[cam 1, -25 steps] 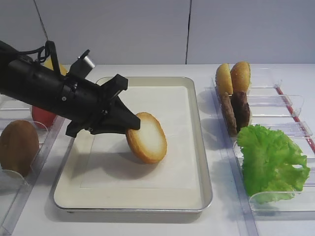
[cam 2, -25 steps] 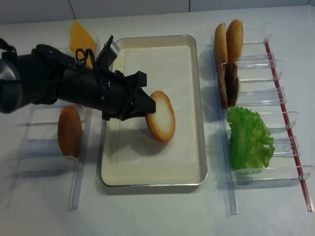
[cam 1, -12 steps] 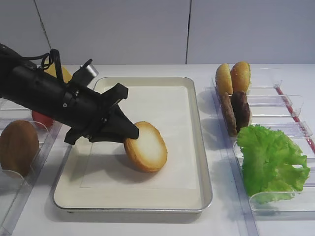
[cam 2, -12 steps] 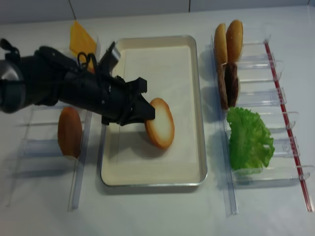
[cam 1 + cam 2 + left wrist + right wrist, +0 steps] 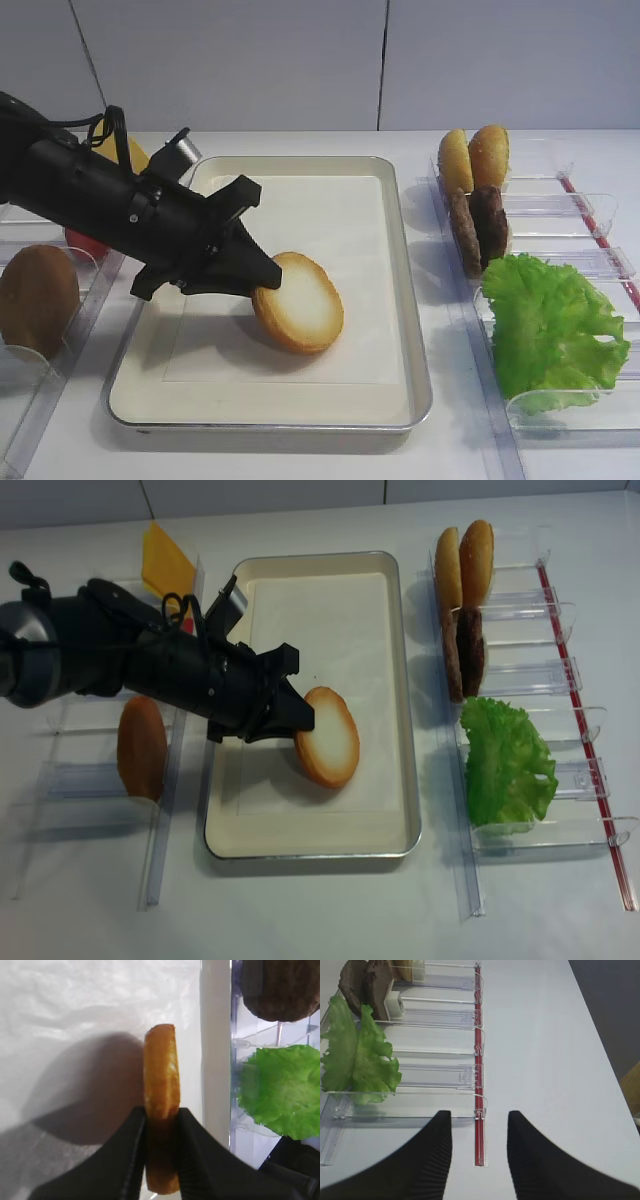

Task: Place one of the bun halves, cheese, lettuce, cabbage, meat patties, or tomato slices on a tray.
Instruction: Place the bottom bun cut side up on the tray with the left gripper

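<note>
I'm gripping the bun half (image 5: 298,302) by its edge in my left claw (image 5: 262,282), tilted over the tray (image 5: 390,175) middle, liner bare around it. My right claw (image 5: 477,1147) is hanging parted, holding nothing, over the counter (image 5: 545,1060).

Bright, even overhead light; soft shadows fall under the arm onto the tray (image 5: 415,390); close wrist views blur slightly.

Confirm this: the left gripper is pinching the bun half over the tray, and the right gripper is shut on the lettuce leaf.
Not quite. The left gripper does pinch the bun half over the tray, but the right gripper is open and empty, apart from the lettuce, as the right wrist view shows.
</note>
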Action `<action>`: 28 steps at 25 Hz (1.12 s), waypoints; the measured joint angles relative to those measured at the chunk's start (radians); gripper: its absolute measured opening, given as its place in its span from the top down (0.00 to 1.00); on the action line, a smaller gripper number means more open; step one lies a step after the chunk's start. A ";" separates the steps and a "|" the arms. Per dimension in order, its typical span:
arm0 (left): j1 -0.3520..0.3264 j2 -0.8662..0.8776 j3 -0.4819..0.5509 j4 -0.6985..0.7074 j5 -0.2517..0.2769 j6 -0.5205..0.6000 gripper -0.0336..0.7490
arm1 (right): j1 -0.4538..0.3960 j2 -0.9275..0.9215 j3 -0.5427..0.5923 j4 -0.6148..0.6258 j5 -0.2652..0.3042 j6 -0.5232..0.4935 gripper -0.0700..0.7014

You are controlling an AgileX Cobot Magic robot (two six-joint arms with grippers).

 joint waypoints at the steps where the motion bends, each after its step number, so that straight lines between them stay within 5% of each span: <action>1: 0.000 0.000 0.000 0.004 0.000 -0.002 0.76 | 0.000 0.000 0.000 0.000 0.000 0.000 0.55; 12: 0.000 0.000 0.000 0.052 -0.024 -0.002 0.76 | 0.000 0.000 0.000 0.000 0.000 0.000 0.55; 20: 0.000 0.008 0.000 0.079 -0.043 0.068 0.33 | 0.000 0.000 0.000 0.000 0.000 0.000 0.55; 28: 0.000 0.008 -0.071 0.116 -0.010 0.077 0.27 | 0.000 0.000 0.000 0.000 0.000 -0.002 0.55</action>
